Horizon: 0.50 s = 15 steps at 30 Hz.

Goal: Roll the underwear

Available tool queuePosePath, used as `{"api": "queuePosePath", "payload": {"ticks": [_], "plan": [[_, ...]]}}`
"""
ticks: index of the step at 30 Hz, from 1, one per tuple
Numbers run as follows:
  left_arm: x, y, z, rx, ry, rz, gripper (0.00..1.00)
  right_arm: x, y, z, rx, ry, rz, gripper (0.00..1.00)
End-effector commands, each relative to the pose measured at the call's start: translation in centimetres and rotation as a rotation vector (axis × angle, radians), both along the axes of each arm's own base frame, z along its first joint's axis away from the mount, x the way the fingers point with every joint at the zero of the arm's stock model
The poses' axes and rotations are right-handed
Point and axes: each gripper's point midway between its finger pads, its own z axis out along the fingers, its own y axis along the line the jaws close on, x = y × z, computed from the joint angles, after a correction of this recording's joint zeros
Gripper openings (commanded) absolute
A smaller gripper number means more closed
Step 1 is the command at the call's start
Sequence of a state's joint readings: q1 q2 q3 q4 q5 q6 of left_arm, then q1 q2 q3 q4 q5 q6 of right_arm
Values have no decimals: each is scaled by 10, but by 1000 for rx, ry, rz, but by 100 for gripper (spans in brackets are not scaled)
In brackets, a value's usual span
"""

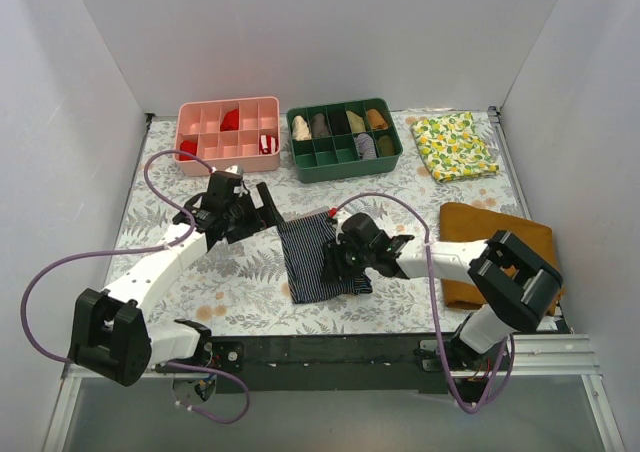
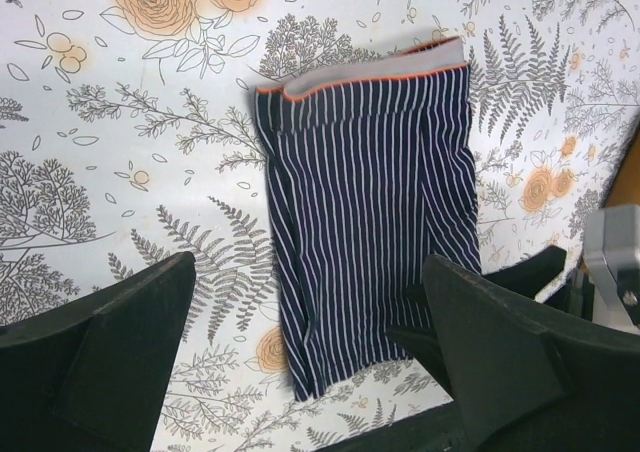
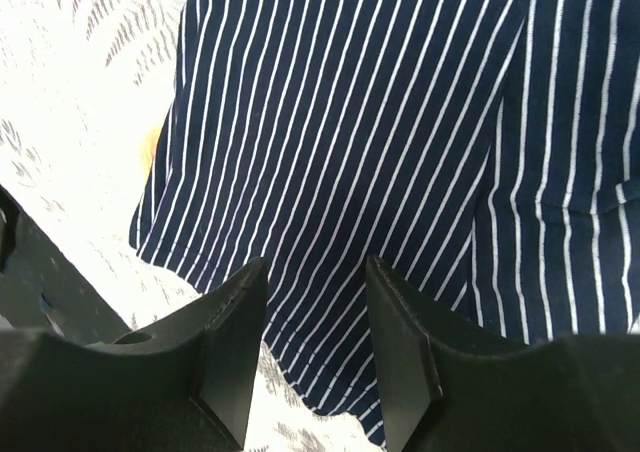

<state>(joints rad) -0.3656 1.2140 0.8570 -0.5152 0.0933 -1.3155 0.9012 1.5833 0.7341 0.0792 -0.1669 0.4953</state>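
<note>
Lying folded into a narrow strip on the floral table, the underwear sat near the middle, its grey, orange-edged waistband at one short end. The left gripper hung just off the strip's far left corner, jaws spread wide with nothing between them. The right gripper was at the strip's right side, its jaws moderately apart above the striped cloth near the hem. No fabric showed pinched there, though whether the tips brushed it was hard to tell. Behind stood a pink tray and a green tray. A lemon-print cloth lay far right and a mustard cloth by the right arm.
</note>
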Motion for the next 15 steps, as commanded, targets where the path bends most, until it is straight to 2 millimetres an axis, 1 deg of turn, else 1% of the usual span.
{"api": "queuePosePath", "payload": {"ticks": [1, 2, 4, 5, 6, 7, 8, 9, 12, 15], "plan": [[1, 2, -15, 11, 19, -11, 98, -33, -49, -32, -174, 75, -15, 53], [1, 1, -19, 10, 26, -15, 98, -32, -52, -27, -170, 54, -22, 53], [2, -6, -24, -14, 26, -47, 98, -36, -62, -28, -189, 46, -22, 53], [1, -9, -28, -23, 30, -68, 98, -35, -63, -23, -178, 29, -21, 53], [6, -14, -26, -44, 6, -86, 98, -36, -64, -21, -176, 20, -16, 53], [6, -17, -32, -50, 10, -103, 98, -34, -63, -17, -163, 4, -11, 53], [-1, -22, -40, -78, 28, -133, 98, -33, -62, -14, -159, -8, -7, 53], [5, -28, -38, -101, -4, -150, 98, -31, -60, -10, -151, -17, -4, 53], [4, -37, -50, -158, -7, -172, 98, -26, -57, -4, -154, -34, -1, 53], [2, -43, -60, -207, -15, -174, 92, -23, -52, 0, -144, -36, 2, 53]]}}
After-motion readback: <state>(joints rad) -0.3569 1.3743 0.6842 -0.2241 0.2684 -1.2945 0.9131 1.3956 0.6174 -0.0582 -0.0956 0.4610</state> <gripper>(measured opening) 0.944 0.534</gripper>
